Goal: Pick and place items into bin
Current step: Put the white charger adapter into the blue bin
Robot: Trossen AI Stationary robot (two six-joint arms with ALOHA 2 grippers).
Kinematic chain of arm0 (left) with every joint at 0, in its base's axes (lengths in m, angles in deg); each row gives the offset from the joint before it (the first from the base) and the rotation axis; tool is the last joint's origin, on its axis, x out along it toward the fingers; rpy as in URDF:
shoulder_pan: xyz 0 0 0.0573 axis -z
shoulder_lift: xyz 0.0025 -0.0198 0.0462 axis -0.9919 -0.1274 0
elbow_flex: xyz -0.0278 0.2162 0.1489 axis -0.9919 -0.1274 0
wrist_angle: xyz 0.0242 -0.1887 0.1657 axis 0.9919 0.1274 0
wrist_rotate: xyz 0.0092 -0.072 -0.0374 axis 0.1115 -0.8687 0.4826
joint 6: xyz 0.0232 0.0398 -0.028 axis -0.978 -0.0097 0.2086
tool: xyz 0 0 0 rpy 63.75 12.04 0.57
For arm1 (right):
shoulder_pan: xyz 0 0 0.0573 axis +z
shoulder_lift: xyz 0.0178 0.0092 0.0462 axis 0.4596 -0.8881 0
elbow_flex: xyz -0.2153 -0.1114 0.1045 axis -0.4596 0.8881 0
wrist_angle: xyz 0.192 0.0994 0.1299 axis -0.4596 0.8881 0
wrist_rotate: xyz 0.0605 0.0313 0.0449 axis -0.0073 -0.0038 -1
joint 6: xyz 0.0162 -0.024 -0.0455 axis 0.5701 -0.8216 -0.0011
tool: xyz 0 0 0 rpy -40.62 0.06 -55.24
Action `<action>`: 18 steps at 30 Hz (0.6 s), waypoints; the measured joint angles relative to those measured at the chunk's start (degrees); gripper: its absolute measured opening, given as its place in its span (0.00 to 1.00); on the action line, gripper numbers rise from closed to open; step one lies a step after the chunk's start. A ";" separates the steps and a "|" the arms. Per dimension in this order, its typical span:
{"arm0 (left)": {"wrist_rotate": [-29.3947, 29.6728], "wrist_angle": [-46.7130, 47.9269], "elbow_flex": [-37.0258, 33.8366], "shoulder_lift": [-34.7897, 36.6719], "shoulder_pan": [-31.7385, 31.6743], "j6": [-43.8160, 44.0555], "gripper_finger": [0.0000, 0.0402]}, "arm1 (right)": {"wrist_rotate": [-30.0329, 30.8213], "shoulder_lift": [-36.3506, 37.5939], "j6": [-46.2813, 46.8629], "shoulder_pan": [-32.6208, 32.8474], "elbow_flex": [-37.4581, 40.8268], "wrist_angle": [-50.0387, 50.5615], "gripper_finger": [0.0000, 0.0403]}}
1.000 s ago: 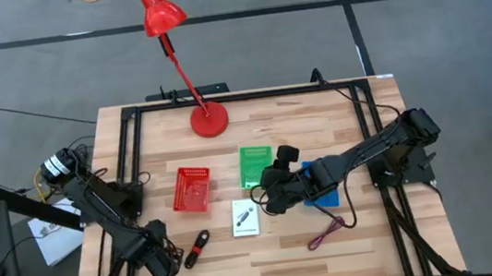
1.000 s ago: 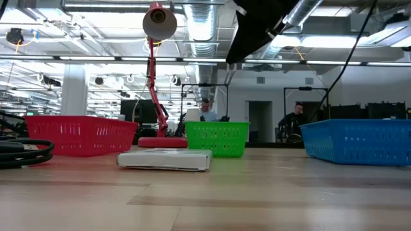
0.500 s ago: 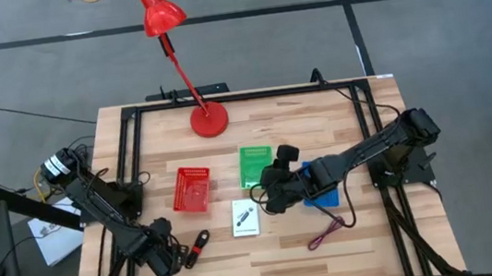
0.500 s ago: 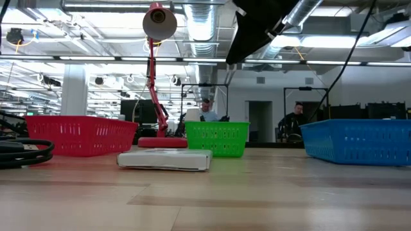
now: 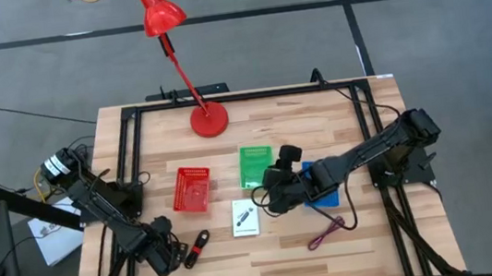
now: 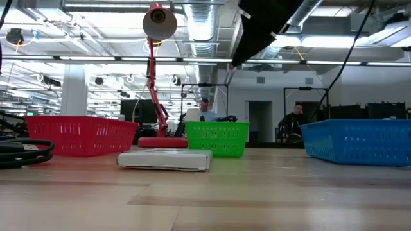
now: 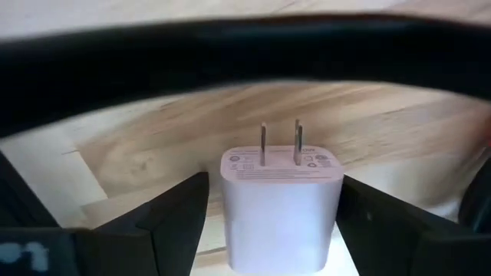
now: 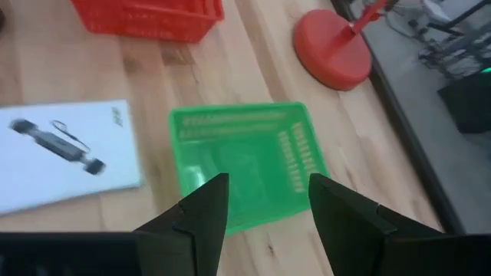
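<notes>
At the worktop's (image 5: pixel 286 245) near-left corner the left gripper (image 5: pixel 172 257) sits low, its fingers (image 7: pixel 173 218) spread wide on either side of a white plug-in charger (image 7: pixel 281 205). The charger stands between them with its two prongs pointing up, and I cannot tell whether either finger touches it. Just to its right lies a bundled black cable with a red strap, its long axis running diagonally from near-left to far-right. A second ago this gripper sat slightly farther left and was a touch narrower; it has since edged toward the cable and widened.

Next comes the red bin (image 5: pixel 191 188), then a white card (image 5: pixel 245 218) lying flat, its printed dark tool drawn on a slant; in the low view it shows as a thin slab (image 6: pixel 164 160). Beyond the card is the green bin (image 5: pixel 255 165), with the red desk lamp's base (image 5: pixel 210 120) farther back.

The right gripper (image 5: pixel 265 194) hovers over the green bin's near edge, fingers (image 8: pixel 201 215) parted and holding nothing, unchanged in position. The blue bin (image 5: pixel 323 192) lies under that arm, and a dark red cord (image 5: pixel 325 232) stretches diagonally near the front.
</notes>
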 joint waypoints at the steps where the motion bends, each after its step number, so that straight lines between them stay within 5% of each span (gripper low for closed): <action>1: 0.33 0.02 -0.02 0.00 -0.01 -0.91 0.63 | 0.66 0.00 0.14 0.18 0.00 0.90 0.43; 9: 1.13 -0.39 0.65 0.02 -0.15 -7.88 0.45 | 6.96 2.86 14.55 2.60 -0.04 17.12 0.43; 18: 16.36 3.06 11.92 1.21 -3.09 -15.37 0.45 | 8.33 6.83 46.18 11.32 -0.04 36.03 0.43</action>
